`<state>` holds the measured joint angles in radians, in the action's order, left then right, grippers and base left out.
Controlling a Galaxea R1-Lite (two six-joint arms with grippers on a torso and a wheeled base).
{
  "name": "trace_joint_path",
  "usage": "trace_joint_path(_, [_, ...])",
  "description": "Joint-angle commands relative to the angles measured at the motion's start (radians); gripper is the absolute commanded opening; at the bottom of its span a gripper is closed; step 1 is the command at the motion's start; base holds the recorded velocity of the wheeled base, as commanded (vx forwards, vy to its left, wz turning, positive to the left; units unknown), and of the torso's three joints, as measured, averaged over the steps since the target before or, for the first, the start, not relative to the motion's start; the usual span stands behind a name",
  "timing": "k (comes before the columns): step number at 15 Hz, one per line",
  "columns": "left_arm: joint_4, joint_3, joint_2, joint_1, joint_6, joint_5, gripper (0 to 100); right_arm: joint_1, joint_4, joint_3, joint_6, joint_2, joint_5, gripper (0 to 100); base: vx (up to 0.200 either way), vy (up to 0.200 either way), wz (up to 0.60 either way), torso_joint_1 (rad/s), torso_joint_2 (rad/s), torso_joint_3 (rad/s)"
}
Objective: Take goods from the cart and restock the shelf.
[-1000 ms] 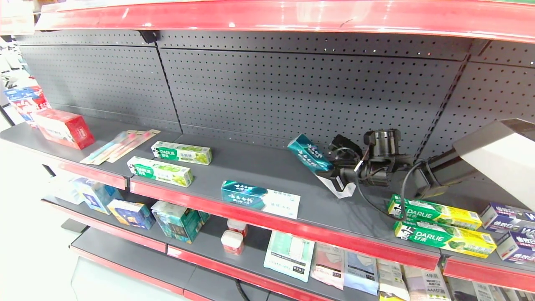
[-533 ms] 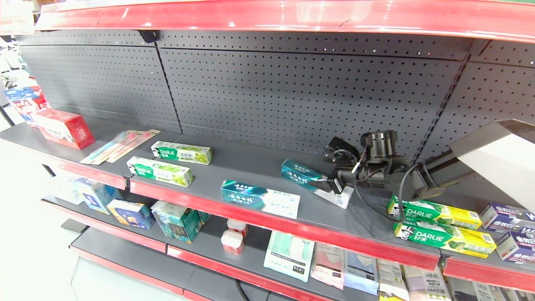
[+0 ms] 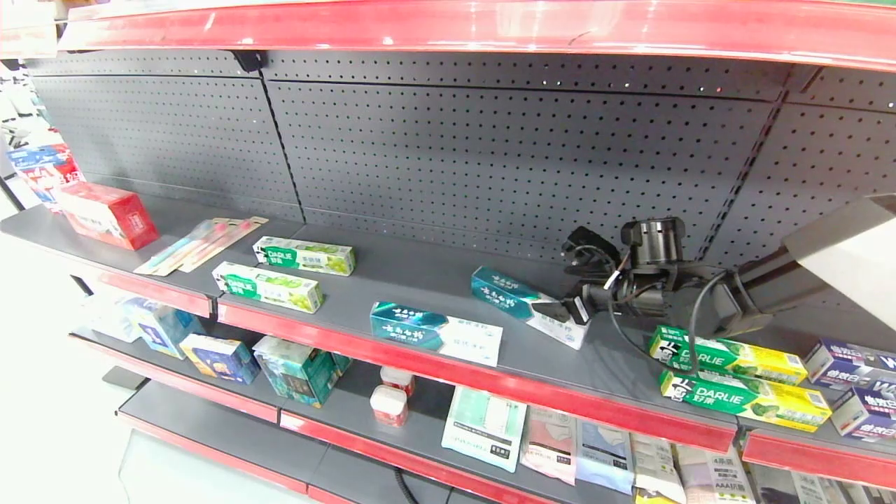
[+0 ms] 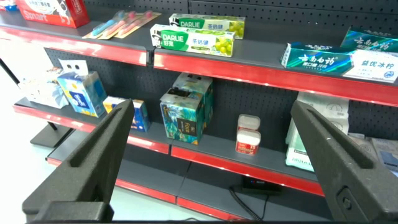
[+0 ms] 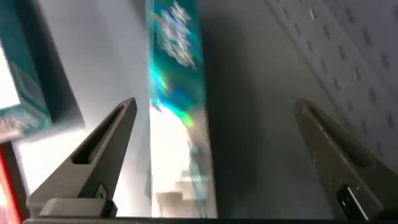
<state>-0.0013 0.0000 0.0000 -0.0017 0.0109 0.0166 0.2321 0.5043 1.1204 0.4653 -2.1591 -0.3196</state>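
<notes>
Teal box (image 5: 177, 74) inside the wide-spread pincer (image 5: 214, 107)

Two teal toothpaste boxes (image 3: 434, 332), four green toothpaste boxes (image 3: 268, 286), one red box (image 3: 105, 213), two small jars (image 3: 389, 404).

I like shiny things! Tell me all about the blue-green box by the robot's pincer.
It is a long toothpaste box, cardboard by its look, glossy teal at one end, white at the other. It lies flat and slanted on the grey shelf, farther back than a matching box. Its white end sits between the open fingers of the right pincer; contact cannot be told.
</notes>
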Motion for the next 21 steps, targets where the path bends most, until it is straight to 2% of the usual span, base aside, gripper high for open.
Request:
trace_joint_path(1, [0.000,0.000,0.000,0.000,0.000,0.000,100,-0.033,-0.007,-0.087,-0.024,0.107,0.005,100,0.000,0.000,0.00,0.000,0.00,0.000])
trace_joint_path(6, [0.000,0.000,0.000,0.000,0.000,0.000,100,-0.070,-0.007,-0.235,-0.013,0.173,0.013,100,0.000,0.000,0.00,0.000,0.00,0.000])
trace_joint_path(9, [0.000,0.000,0.000,0.000,0.000,0.000,100,-0.065,-0.007,-0.274,0.024,0.173,0.010,100,0.000,0.000,0.00,0.000,0.00,0.000])
trace_joint_path(16, [0.000,0.000,0.000,0.000,0.000,0.000,100,-0.065,-0.006,-0.260,0.039,0.108,0.011,100,0.000,0.000,0.00,0.000,0.00,0.000])
trace_joint_path(21, [0.000,0.000,0.000,0.000,0.000,0.000,100,-0.056,-0.006,-0.195,0.029,0.062,0.013,100,0.000,0.000,0.00,0.000,0.00,0.000])
